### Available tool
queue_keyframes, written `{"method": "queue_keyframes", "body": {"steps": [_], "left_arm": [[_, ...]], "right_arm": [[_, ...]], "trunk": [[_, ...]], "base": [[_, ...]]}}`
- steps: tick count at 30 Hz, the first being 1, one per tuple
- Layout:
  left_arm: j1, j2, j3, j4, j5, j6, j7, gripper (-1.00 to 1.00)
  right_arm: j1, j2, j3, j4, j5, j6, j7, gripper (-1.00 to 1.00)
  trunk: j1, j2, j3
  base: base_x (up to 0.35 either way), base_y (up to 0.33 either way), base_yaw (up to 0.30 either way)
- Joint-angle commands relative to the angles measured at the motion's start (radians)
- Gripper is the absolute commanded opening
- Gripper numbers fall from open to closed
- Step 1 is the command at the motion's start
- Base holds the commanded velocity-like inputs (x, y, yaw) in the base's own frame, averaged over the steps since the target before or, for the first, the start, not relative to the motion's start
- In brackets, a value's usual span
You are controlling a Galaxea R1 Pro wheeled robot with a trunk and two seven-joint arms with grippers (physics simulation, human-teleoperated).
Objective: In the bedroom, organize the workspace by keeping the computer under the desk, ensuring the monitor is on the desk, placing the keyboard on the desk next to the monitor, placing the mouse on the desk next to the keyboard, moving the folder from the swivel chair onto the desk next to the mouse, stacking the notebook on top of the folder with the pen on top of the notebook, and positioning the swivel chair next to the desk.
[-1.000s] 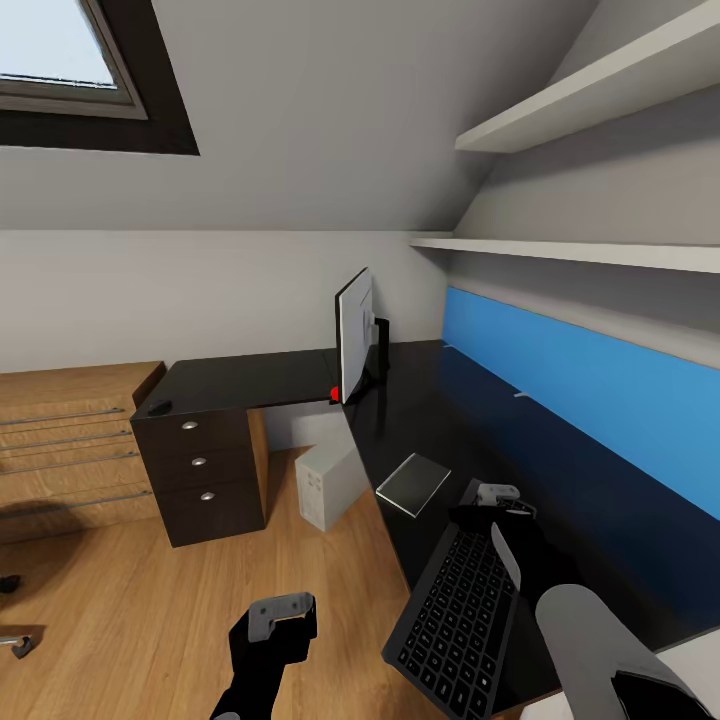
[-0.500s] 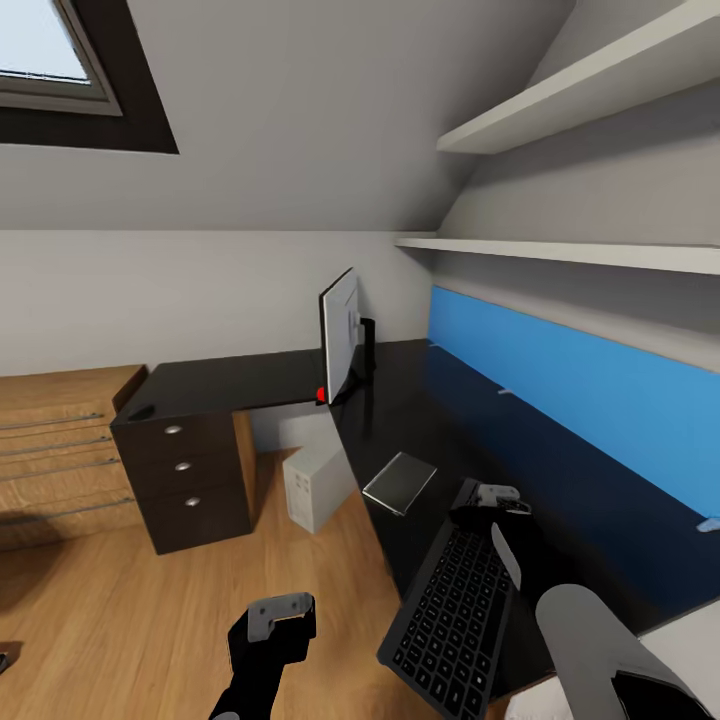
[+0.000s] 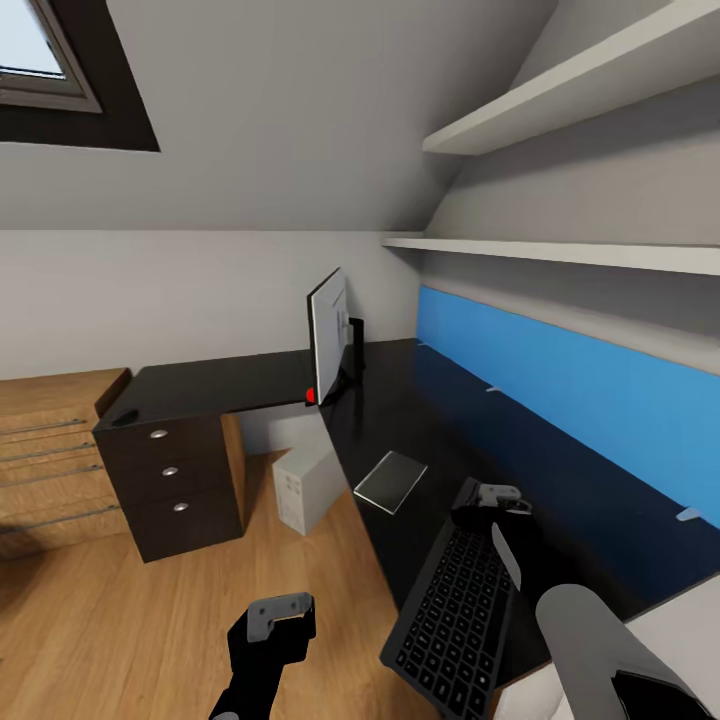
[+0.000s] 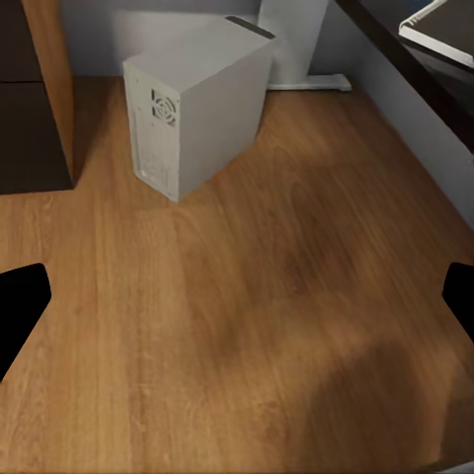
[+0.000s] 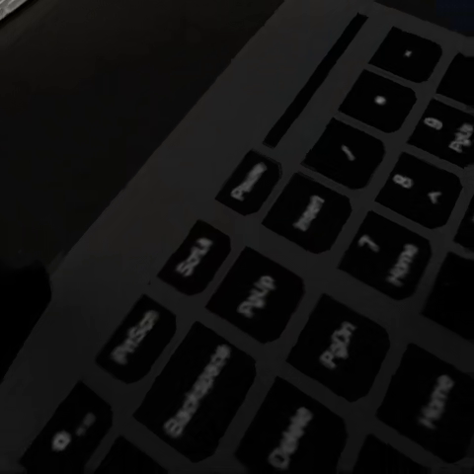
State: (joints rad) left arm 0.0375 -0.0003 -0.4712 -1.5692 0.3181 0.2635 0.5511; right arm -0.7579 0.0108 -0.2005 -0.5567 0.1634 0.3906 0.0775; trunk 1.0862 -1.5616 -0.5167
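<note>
My right gripper is shut on the far end of the dark keyboard, which hangs partly over the front edge of the black desk; its keys fill the right wrist view. The monitor stands edge-on at the desk's corner. A thin dark notebook lies near the desk edge. The small black mouse sits above the dark drawer unit. The grey-white computer stands on the floor under the desk. My left gripper hangs open over the floor. Folder, pen and swivel chair are out of view.
Light oak drawers with bar handles stand left of the desk. A blue back panel runs along the desk's right wing, with white shelves above it. A skylight is at upper left. Wood plank floor lies before me.
The whole picture has shifted left, so the camera has turned right. Both arms keep their pose in view, and the keyboard stays with my right gripper.
</note>
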Motion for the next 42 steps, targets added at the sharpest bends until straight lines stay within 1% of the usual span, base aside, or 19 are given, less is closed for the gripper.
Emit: {"method": "queue_keyframes", "body": {"steps": [1, 13, 19, 23, 28, 36, 42], "left_arm": [[0.0, 0.0, -0.001, -0.002, 0.006, 0.003, 0.006, 1.0], [-0.001, 0.0, -0.002, 0.0, 0.006, 0.003, 0.006, 1.0], [0.0, 0.0, -0.005, 0.003, 0.006, 0.004, 0.006, 1.0], [0.0, -0.001, -0.006, 0.004, 0.005, 0.005, 0.005, 1.0], [-0.001, -0.001, -0.006, 0.004, 0.005, 0.005, 0.005, 1.0], [-0.001, -0.003, -0.007, 0.003, 0.006, 0.004, 0.005, 1.0], [-0.001, -0.003, -0.007, 0.003, 0.006, 0.004, 0.005, 1.0]], "right_arm": [[0.0, 0.001, -0.007, 0.048, 0.004, 0.005, 0.01, 1.0], [0.0, 0.002, -0.007, 0.045, 0.003, -0.003, 0.011, 1.0], [0.0, 0.009, -0.007, 0.046, 0.002, -0.004, 0.011, 1.0], [0.001, 0.015, -0.007, 0.047, 0.003, -0.005, 0.013, 1.0], [0.0, 0.018, 0.003, 0.047, 0.004, -0.006, 0.013, 1.0], [0.0, 0.017, 0.006, 0.045, 0.004, -0.003, 0.013, 1.0], [0.0, 0.017, 0.006, 0.044, 0.004, -0.002, 0.013, 1.0]], "trunk": [[0.0, 0.0, -0.001], [0.0, 0.0, -0.001], [0.0, 0.0, -0.001], [0.0, 0.0, -0.001], [0.0, 0.0, -0.001], [0.0, 0.0, -0.001], [-0.023, 0.042, 0.018]], "base": [[0.0, 0.063, -0.003], [0.011, 0.027, 0.0], [0.195, 0.104, 0.0], [0.032, 0.011, 0.0], [0.005, 0.002, 0.0], [0.0, 0.0, 0.0], [0.0, 0.0, 0.0]]}}
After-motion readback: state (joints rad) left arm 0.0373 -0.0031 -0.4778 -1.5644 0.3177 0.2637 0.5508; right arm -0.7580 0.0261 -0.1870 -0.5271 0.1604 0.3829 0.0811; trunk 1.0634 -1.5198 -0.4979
